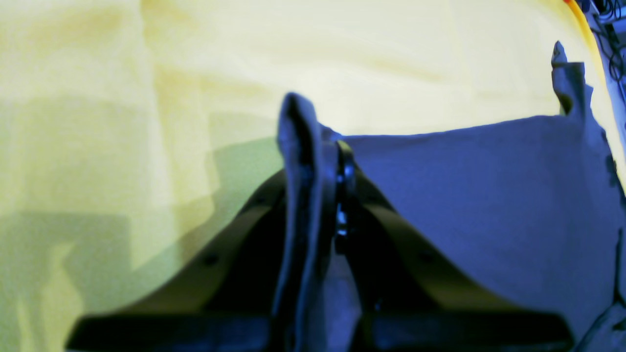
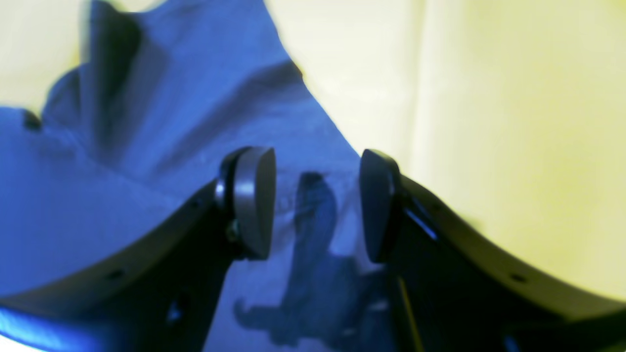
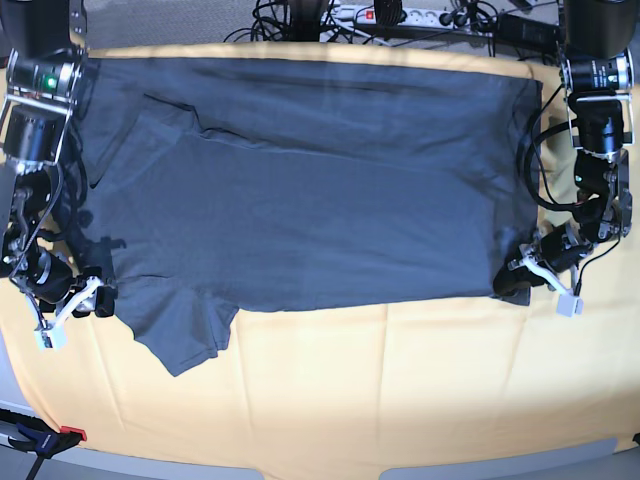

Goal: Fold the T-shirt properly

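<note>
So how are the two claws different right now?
The left gripper is pinched shut on a fold of the T-shirt, while the right gripper stands open, holding nothing. The left is at the shirt's hem corner, the right by its sleeve. Both sit at the shirt's near edge.
</note>
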You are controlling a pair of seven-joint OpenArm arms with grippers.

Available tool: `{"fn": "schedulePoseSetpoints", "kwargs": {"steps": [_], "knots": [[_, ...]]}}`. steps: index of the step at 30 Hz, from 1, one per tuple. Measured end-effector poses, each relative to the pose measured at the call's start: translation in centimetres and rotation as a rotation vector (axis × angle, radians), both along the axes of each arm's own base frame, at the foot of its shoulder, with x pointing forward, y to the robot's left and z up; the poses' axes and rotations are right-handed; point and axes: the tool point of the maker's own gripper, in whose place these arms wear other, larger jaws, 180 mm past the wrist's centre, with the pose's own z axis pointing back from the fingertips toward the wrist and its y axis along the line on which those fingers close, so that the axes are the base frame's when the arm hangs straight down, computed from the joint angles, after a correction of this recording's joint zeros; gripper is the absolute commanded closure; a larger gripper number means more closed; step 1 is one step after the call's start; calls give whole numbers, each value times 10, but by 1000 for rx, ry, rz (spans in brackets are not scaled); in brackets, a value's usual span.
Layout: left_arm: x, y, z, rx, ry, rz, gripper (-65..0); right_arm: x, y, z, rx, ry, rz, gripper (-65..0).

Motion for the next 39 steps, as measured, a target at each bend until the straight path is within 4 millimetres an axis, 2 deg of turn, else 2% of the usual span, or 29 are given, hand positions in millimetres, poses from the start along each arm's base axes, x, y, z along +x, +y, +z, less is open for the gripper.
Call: {"fn": "schedulePoseSetpoints", "kwargs": {"steps": [4, 10, 15, 21, 25, 30, 34, 35, 37, 39], "knots": [[-1, 0, -1, -1, 6, -1, 0, 11, -5, -13, 121, 60, -35, -315], [-1, 0, -1, 1, 9, -3, 0, -7, 1, -38, 166, 233, -8, -315], [-2, 0, -1, 2, 12, -4, 0, -13, -2, -43, 170, 247, -18, -315], [-2, 0, -1, 2, 12, -4, 0, -17, 24, -38, 267, 244, 78, -315], [-2, 0, -1, 2, 12, -5, 0, -16, 25, -36, 275, 234, 78, -312], [-2, 0, -1, 2, 12, -5, 0, -4, 8, -22, 272, 134, 29, -219], [-2, 0, -1, 2, 12, -4, 0, 6, -11, -6, 259, 55, -8, -58], [-2, 0, -1, 2, 13, -4, 0, 5, -13, -6, 246, 59, -9, -43], [-2, 0, -1, 2, 12, -4, 0, 2, -15, -12, 214, 83, -5, -72], [-2, 0, -1, 2, 12, -4, 0, -7, -16, -25, 165, 144, 8, -218]]}}
